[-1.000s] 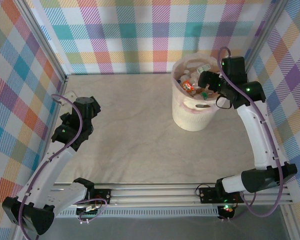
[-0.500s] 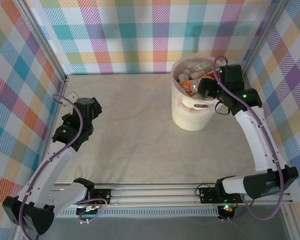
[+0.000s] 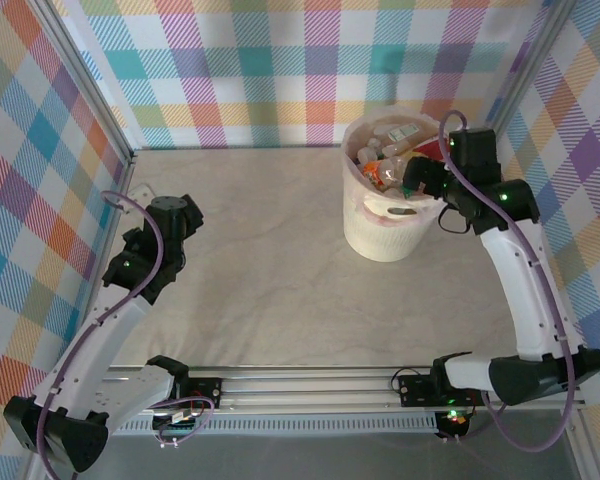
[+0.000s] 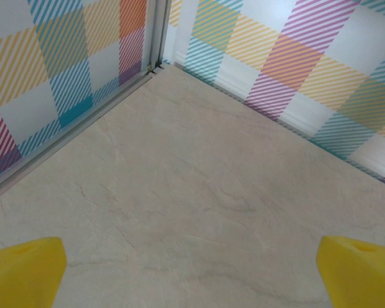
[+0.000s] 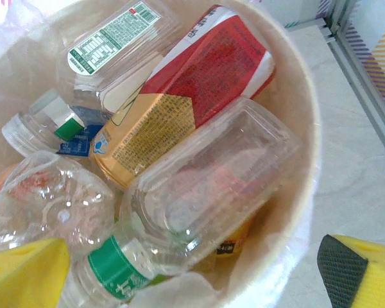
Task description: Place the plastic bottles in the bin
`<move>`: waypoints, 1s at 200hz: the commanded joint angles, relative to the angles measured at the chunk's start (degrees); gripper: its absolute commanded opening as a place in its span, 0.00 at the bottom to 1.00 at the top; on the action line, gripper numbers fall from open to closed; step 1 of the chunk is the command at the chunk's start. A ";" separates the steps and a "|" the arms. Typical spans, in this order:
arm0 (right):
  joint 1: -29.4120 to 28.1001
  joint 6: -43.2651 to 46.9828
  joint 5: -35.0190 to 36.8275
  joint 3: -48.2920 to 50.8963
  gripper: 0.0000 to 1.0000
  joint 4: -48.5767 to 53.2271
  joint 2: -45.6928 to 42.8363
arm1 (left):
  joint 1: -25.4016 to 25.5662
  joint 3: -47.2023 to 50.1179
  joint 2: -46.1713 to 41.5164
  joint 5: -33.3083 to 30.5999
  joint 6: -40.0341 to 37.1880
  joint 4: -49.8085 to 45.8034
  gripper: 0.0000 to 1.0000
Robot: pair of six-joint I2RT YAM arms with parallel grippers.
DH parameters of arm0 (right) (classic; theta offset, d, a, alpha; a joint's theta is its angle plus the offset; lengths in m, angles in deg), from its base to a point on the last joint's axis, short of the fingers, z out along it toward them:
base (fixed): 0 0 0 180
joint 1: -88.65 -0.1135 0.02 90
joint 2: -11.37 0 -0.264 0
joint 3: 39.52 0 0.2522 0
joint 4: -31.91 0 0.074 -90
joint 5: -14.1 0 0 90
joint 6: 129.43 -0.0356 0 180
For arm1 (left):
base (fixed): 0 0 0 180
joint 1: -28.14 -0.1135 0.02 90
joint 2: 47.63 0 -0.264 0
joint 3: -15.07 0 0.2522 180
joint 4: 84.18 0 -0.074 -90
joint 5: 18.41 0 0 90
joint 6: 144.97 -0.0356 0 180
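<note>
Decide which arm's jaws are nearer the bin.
Right. The right arm holds its jaws over the rim of the bin; the left arm holds its own far across the table.

The plastic bottles [image 5: 199, 186] lie piled in the bin [image 3: 380, 240], standing far right on the table [image 3: 260, 260].
</note>
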State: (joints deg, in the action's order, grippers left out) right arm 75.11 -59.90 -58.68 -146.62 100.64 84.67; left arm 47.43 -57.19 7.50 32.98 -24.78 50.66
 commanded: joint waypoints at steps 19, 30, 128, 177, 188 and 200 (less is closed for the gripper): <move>-0.17 -2.22 1.50 5.92 1.00 1.21 -9.07 | -1.10 0.32 -1.85 -3.10 -0.73 -1.34 1.00; -0.17 -2.83 1.42 9.82 1.00 0.25 -12.13 | -1.10 0.36 -2.23 -3.73 -1.01 -2.21 1.00; -0.17 1.96 1.39 53.65 1.00 -23.79 -37.54 | -1.09 12.03 -10.52 -9.44 -4.07 -2.36 1.00; -0.17 10.79 4.64 66.47 1.00 -42.77 -36.37 | -1.34 22.74 -13.80 -9.97 -10.33 10.72 1.00; -0.08 13.29 4.93 68.41 1.00 -47.38 -35.09 | -1.64 25.72 -13.70 -8.64 -12.70 15.96 1.00; 0.10 15.64 5.32 70.30 1.00 -52.37 -33.79 | -2.33 28.45 -13.03 -6.60 -14.96 22.07 1.00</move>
State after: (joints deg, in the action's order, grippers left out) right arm 75.11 -51.68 -55.23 -79.47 64.42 49.00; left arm 47.11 -33.17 -5.74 24.61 -33.45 58.60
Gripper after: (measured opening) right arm 0.996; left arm 0.999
